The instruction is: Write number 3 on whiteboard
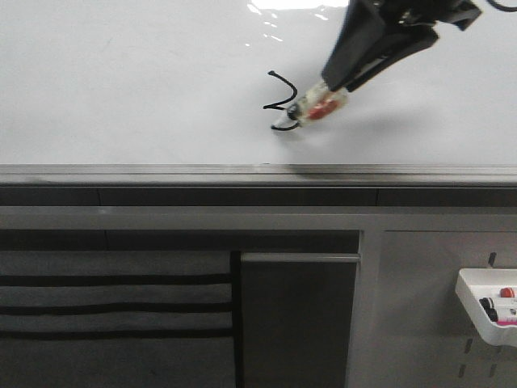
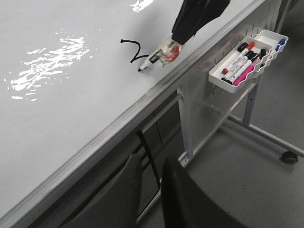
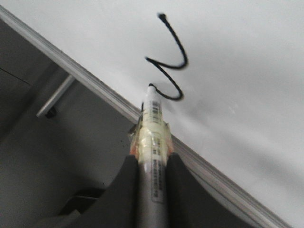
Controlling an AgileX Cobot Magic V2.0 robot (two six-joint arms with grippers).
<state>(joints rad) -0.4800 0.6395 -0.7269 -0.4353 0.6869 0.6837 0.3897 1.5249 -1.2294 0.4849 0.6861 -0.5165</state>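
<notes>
Large glossy white whiteboard (image 1: pixel 121 89) fills the upper part of the front view, grey metal edge rail (image 1: pixel 161 171) along its near side, glare patches on the surface. Left claw visible at the bottom of the left wrist view.

Near board centre, close to the rail: thin black hand-drawn number 3 (image 1: pixel 282 99), little hook at its top, lower curve running to the pen tip. Also seen in the left wrist view (image 2: pixel 132 50) and right wrist view (image 3: pixel 168 59).

Just right of the digit: white-barrelled marker wrapped in yellowish tape with a red label (image 1: pixel 315 107), tilted, tip touching the board at the end of the lower stroke. Black right claw (image 1: pixel 349 77) closed on the marker's upper barrel, fingers (image 3: pixel 122 190) pressed on both sides of the barrel in the right wrist view, arm reaching in from upper right.

Below the rail: grey cabinet panels (image 1: pixel 299 315), dark horizontal slats at left. Far right, low: white plastic tray (image 2: pixel 228 84) hung on the panel, holding several markers (image 2: pixel 242 61) with black, red, pink and blue parts.
</notes>
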